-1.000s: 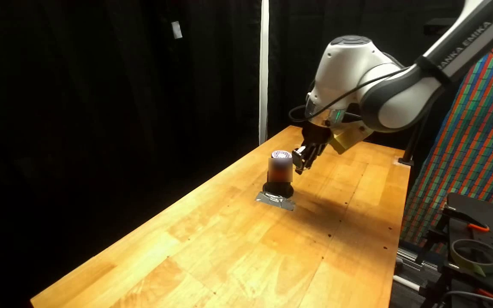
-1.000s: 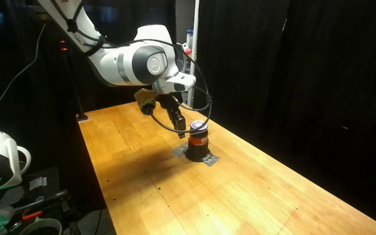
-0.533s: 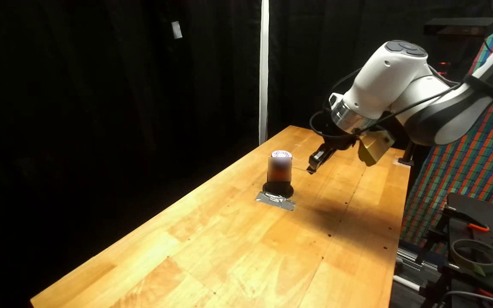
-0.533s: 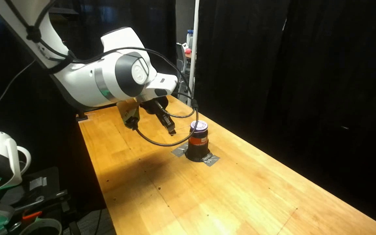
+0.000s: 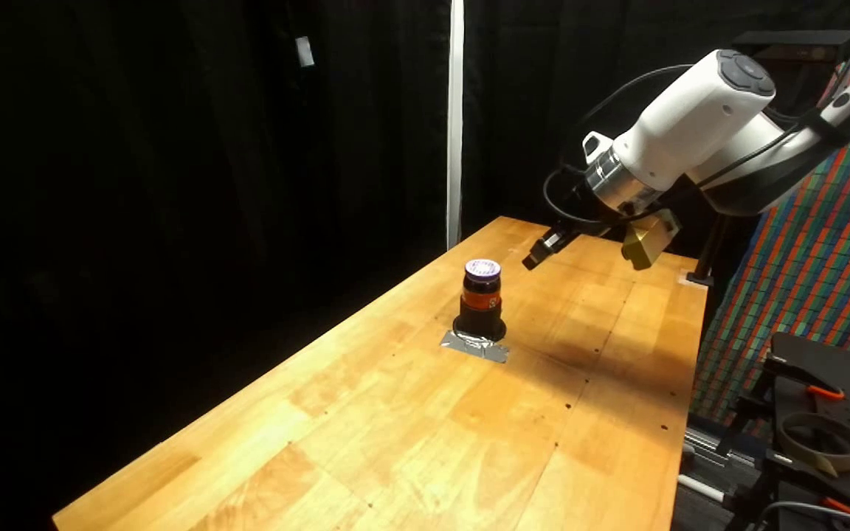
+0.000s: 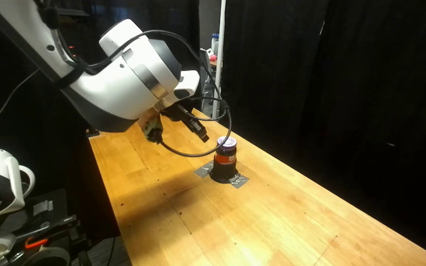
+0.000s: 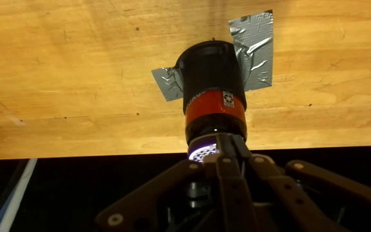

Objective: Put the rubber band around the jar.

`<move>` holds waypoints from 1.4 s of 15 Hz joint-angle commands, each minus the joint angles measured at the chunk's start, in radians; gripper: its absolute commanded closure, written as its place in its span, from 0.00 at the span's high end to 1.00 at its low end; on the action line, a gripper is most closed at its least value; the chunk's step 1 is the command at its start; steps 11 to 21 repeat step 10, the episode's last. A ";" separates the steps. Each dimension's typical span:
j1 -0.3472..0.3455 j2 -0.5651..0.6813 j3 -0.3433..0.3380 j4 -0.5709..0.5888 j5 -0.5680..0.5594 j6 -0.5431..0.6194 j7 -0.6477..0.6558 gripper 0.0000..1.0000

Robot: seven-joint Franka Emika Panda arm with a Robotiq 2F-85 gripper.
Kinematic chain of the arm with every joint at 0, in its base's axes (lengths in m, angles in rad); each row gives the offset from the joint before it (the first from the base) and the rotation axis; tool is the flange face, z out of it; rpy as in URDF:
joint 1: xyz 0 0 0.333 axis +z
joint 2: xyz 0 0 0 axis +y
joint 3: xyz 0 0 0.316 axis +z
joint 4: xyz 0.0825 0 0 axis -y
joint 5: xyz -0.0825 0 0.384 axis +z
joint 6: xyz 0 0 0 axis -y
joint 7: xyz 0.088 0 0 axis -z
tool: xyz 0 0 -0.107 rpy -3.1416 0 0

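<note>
**Narrow-set gripper (image 7: 233, 140) tilted toward an upright, taped-down jar (image 7: 210, 104)**

The fingers stand close together, tips nearly meeting; nothing is seen between them, though a thin strand pinched there could escape notice. In both exterior views the gripper slopes downward, its tips directed toward the jar, which stands ahead of them, near but apart. The purple-edged lid (image 6: 227, 142) is the part nearest the tips; in the wrist view they overlap it by line of sight only.

Farther from the tips, the jar's lower part sits in what appears to be a black holder (image 7: 213, 72). From its foot, 2 strips of grey tape (image 7: 258, 54) run onto the wooden table (image 5: 395, 413), presumably so that a stretched band's sideways pull neither slides nor topples the jar. The upper part, left bare, would give the band its seat.

The rubber band itself cannot be made out, at the tips or on the jar, so completion is unconfirmed. Below the gripper, a cable (image 6: 189, 155) loops across the lid in an exterior view; contact cannot be told, but snagging seems possible.
</note>
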 commanded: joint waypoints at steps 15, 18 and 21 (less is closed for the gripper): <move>-0.021 0.120 0.021 -0.154 0.002 0.183 -0.007 0.64; -0.021 0.120 0.021 -0.154 0.002 0.183 -0.007 0.64; -0.021 0.120 0.021 -0.154 0.002 0.183 -0.007 0.64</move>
